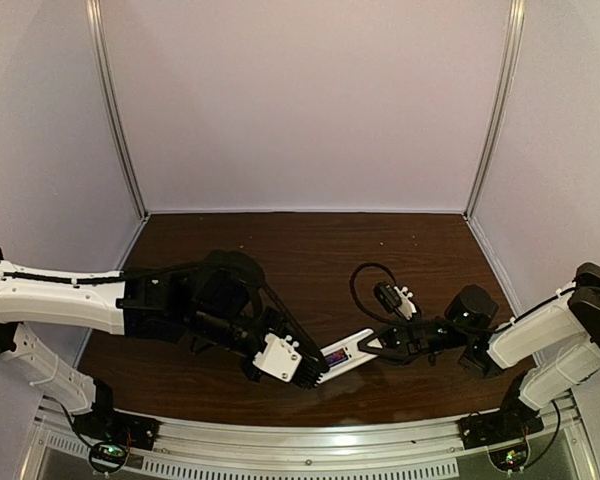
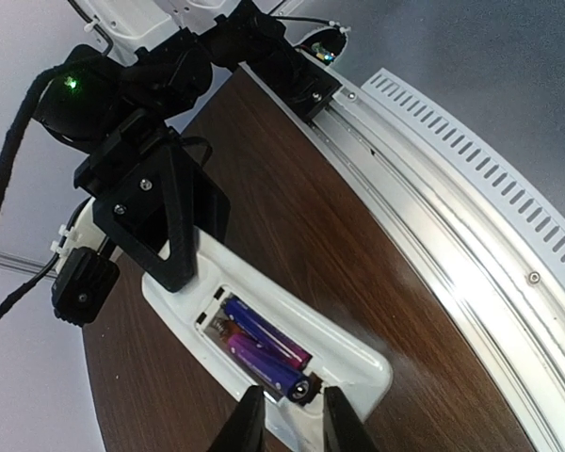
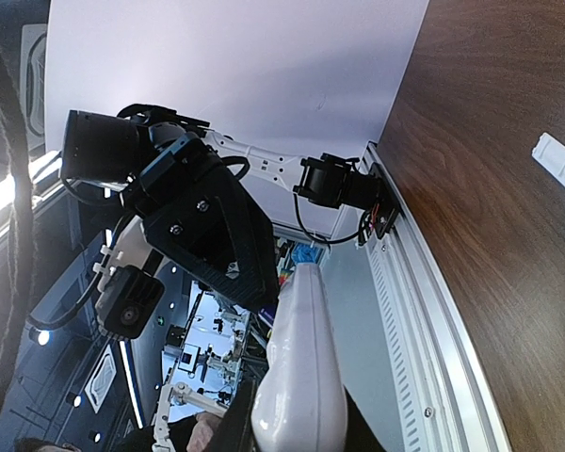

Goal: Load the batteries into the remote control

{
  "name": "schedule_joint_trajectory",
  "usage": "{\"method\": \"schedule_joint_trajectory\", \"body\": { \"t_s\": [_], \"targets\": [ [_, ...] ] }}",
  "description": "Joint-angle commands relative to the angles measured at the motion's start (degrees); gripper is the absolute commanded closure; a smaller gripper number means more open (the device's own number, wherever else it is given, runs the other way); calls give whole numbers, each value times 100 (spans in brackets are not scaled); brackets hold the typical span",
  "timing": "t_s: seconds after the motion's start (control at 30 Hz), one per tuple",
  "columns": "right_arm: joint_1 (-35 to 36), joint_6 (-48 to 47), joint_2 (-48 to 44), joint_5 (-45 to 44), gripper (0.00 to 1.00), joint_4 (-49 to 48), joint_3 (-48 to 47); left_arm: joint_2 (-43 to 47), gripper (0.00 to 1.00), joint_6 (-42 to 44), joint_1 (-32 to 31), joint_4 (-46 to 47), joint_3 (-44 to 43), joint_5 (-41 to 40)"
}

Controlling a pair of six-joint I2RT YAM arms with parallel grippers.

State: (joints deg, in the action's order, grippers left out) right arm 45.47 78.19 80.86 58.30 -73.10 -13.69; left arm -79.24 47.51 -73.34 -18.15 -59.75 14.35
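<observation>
Two arms (image 1: 60, 295) meet near the front of the bench (image 1: 310, 250), the right fingers (image 2: 174, 235) clamped on one end of the remote control (image 2: 348, 353), steadying it compartment-up so the left fingers (image 2: 248, 424), slightly parted, can straddle the batteries (image 2: 264, 341) lying inside (whether both sit fully home is hard to make out).

Remote control (image 1: 345, 355) over tabletop (image 1: 310, 250), near front edge, between arms. Left claw (image 1: 310, 373) at its left end, right claw (image 1: 372, 346) at its right end. Batteries (image 2: 264, 348) side by side in remote's compartment, nearest left claw. Cover piece (image 3: 557, 158) on tabletop, well apart from remote.
</observation>
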Motion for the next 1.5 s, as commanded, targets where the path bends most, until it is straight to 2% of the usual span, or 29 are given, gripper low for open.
{"method": "schedule_joint_trajectory", "body": {
  "t_s": [0.0,0.67,1.47],
  "targets": [
    [78,-72,26,42,100,-209,-63,-103,78,18,-29,-30,-232,37],
    [129,-97,94,2,100,-267,-28,-201,82,-55,-31,-30,-257,145],
    [250,229,202,-2,100,-631,-37,-680,90,-189,-31,-184,-474,-319]
  ]
}}
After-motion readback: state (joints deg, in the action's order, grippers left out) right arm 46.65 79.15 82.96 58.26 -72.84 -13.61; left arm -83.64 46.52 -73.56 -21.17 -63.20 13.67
